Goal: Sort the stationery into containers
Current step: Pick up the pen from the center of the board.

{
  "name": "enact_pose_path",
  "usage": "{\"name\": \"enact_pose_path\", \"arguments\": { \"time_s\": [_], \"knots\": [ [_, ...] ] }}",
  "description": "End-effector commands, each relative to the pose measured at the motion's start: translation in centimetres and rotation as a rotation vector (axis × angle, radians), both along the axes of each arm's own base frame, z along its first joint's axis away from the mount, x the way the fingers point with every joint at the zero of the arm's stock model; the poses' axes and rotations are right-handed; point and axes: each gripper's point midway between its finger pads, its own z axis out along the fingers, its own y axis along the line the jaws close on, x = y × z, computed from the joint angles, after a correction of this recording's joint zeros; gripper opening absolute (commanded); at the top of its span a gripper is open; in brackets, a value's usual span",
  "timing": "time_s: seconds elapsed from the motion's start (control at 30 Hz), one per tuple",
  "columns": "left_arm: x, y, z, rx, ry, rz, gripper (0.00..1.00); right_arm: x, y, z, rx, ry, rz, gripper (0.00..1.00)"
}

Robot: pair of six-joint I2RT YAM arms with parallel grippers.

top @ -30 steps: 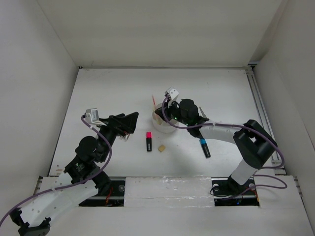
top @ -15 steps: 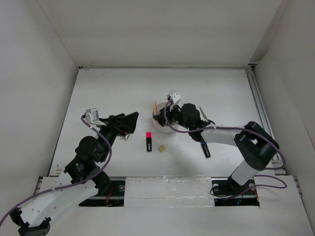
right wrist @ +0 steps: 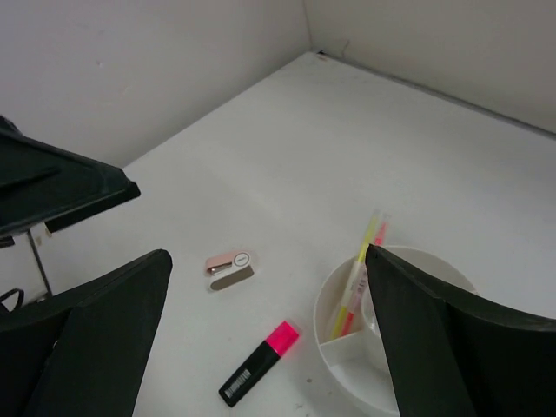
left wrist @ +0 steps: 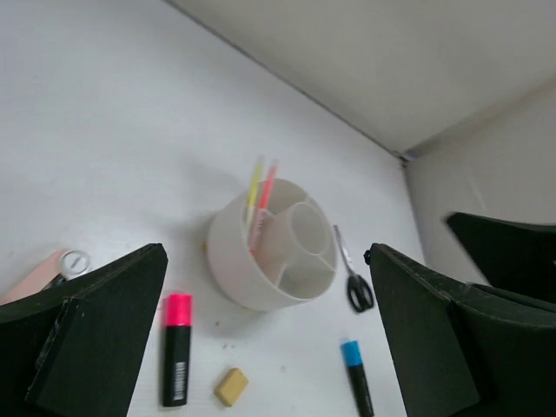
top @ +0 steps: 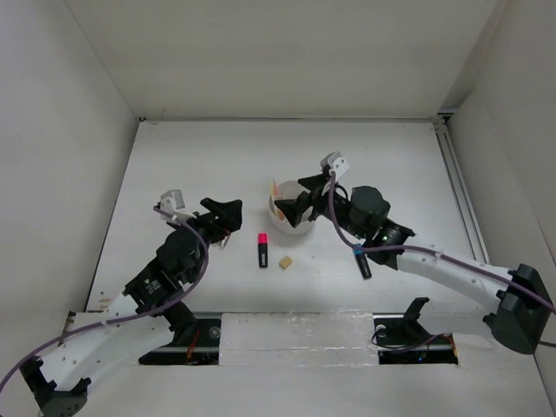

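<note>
Overhead view: the right tool [top: 296, 205] has risen and is still above the round white organizer [top: 280, 219]. The left tool [top: 232, 219] has come down a little. A pink-capped marker [top: 262, 249], a tan eraser [top: 284, 261] and a blue-capped marker [top: 362, 261] lie on the desk [top: 191, 165], outside the organizer.

Left wrist view: the left tool is spread wide and empty. A yellow pen [left wrist: 254, 184] and a pink pen [left wrist: 268, 182] stand in one outer wedge. Scissors [left wrist: 352, 280] lie just beside the organizer.

Right wrist view: the right tool is also spread and empty. A small pink object [right wrist: 229, 268] lies apart on the desk. The pens look sorted, and the right arm seems free for another item.
</note>
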Motion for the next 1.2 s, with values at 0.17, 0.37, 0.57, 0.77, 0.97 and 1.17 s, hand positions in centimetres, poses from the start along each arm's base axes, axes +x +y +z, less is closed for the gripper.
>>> {"name": "enact_pose_path", "arguments": {
  "time_s": [0.17, 0.37, 0.57, 0.77, 0.97, 1.17],
  "knots": [
    [0.7, 2.5, -2.4, -0.007, 0.146, 0.198, 1.00, 0.0, -8.5, 0.5, -0.104, 0.118, -0.334, 1.00],
    [0.2, 3.2, -4.0, 0.042, 0.235, 0.230, 1.00, -1.1, -13.0, -0.7, -0.142, 0.233, -0.492, 1.00],
    [-0.7, 2.9, -5.0, 0.101, 0.315, 0.189, 1.00, -2.6, -12.9, -2.7, -0.163, 0.295, -0.436, 1.00],
    [-1.7, 3.7, -2.5, 0.123, 0.345, 0.187, 1.00, -2.9, -13.1, -4.1, -0.187, 0.327, -0.443, 1.00],
    [-1.8, 2.2, -1.9, 0.172, 0.330, 0.082, 1.00, -2.8, -13.2, -6.9, -0.231, 0.407, -0.467, 1.00],
    [-1.0, -2.3, -3.7, 0.164, 0.325, -0.087, 1.00, -2.1, -13.9, -13.8, -0.259, 0.609, -0.491, 0.98]
  ]
}}
